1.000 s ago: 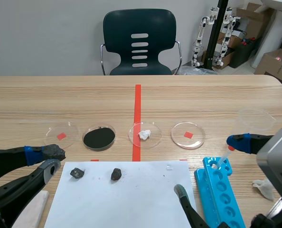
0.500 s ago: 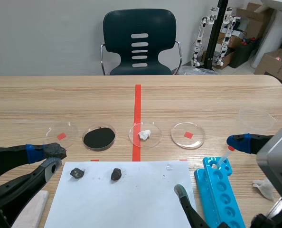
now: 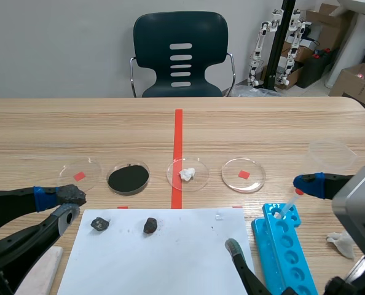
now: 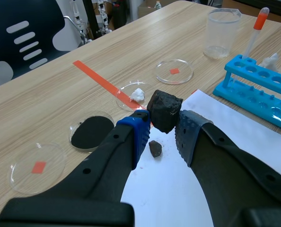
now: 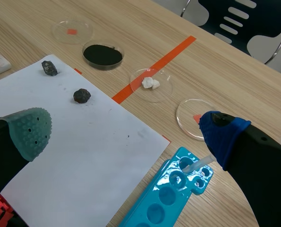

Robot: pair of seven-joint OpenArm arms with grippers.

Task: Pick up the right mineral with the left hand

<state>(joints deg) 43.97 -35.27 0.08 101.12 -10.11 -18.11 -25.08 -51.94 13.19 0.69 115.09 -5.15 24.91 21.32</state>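
Same as half a second ago, with no visible shift. Pinched between the pads of the left gripper [image 4: 163, 128]: a dark mineral [image 4: 164, 109], clear of the table, at 9 o'clock of the white paper's [image 3: 164, 258] far edge. Lying on that paper: a small dark lump [image 3: 99, 224] and, at 3 o'clock of it, a second dark lump [image 3: 150, 225]. Spread wide on nothing: the fingers of the right gripper [image 5: 125, 131].

At 12 o'clock of the paper, in a row:
- a first clear dish [image 3: 89, 166] over a tape square
- a powder dish [image 3: 128, 163] holding black powder [image 3: 128, 179]
- a middle dish [image 3: 201, 181] with a white chunk [image 3: 187, 174]
- a last clear dish [image 3: 256, 179] over a tape square

At 3 o'clock of the paper: a blue tube rack [image 3: 287, 252], with a pipette [image 3: 291, 201] standing in its far hole. At 1 o'clock of the rack: a clear beaker [image 3: 331, 155].
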